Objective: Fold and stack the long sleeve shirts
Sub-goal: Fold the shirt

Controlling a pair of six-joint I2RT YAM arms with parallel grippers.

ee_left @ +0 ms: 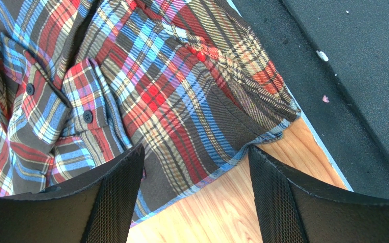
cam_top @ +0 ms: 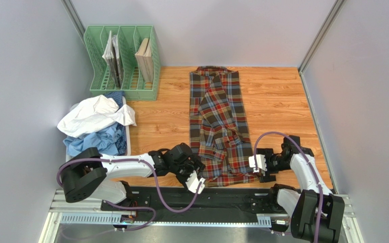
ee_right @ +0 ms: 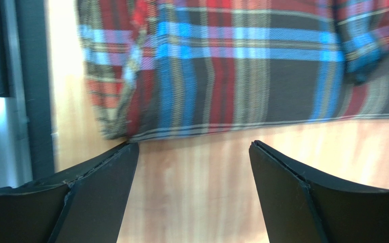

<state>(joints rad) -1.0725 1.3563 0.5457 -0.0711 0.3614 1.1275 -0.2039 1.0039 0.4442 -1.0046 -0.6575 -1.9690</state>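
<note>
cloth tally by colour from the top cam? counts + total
Tartan shirt, flat on the table: 1
White shirt: 1
Light blue shirt: 1
Darker blue checked cloth, only a corner showing: 1
Total: 4 visible; more may be hidden underneath the heap at left.

Green file rack (cam_top: 130, 87) at far left, books (cam_top: 145, 59) upright inside, wooden tabletop (cam_top: 277, 101), black mat (cam_top: 227, 195) at near edge
</note>
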